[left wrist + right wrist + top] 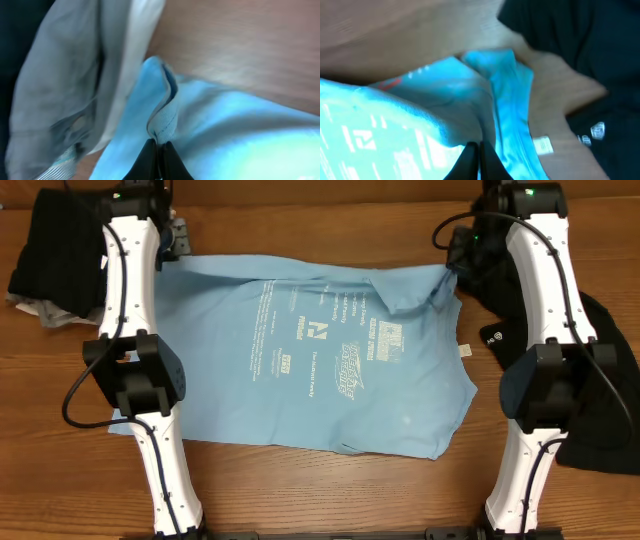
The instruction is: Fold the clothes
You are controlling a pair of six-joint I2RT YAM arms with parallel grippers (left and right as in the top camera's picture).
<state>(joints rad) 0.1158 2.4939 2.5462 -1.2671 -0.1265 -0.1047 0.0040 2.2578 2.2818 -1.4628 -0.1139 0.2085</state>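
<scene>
The brown wooden table (pixel 320 480) holds a big blue shirt (pixel 330 370) spread flat in the middle, with white letters. Black clothes (pixel 600 400) lie beside it on the right, a dark pile (pixel 45 250) on the left. Only the wrist views show the fingers: the left gripper (pixel 158 152) pinches a soft fold of the shirt's edge, the right gripper (pixel 479 152) pinches a crumpled corner near a small white tag (pixel 543 145).

My left arm (pixel 128 270) is glossy white plastic; the blue shirt (pixel 220 380) is soft matt cloth; the table (pixel 330 490) is smooth wood.
</scene>
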